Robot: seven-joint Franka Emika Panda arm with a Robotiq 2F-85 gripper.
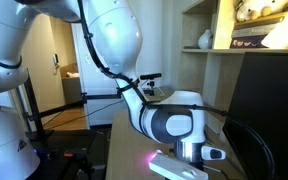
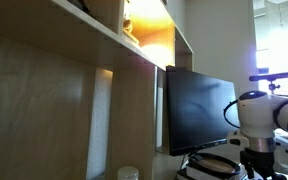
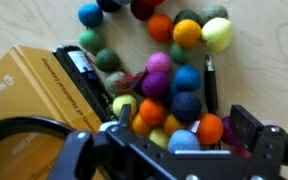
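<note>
Felt balls: a loose cluster of them, many colours (orange, blue, green, pink, purple, yellow-green), lying on the wooden table in the wrist view. They run from the top edge down to the bottom centre, and some look strung together.

Gripper comes in from the bottom of the wrist view, right over the lower end of the cluster. Fingers are spread wide, one on each side of the lowest balls, clamped on nothing. Cannot tell whether the pads touch any ball.

Around it:
- Yellow-brown book lies flat to the left of the balls, its near corner just beside the green and yellow ones.
- Black pen lies to the right of the cluster, roughly upright in the picture, touching or just beside the blue balls.
- Black ring at lower left overlaps the book; too blurred to say what it is.

Exterior views: the arm is bent low, wrist pointing down at the desk. A dark monitor stands just beside the arm. A wooden shelf sits above, lit from inside, and a white vase stands on it. The balls are hidden in both exterior views.
</note>
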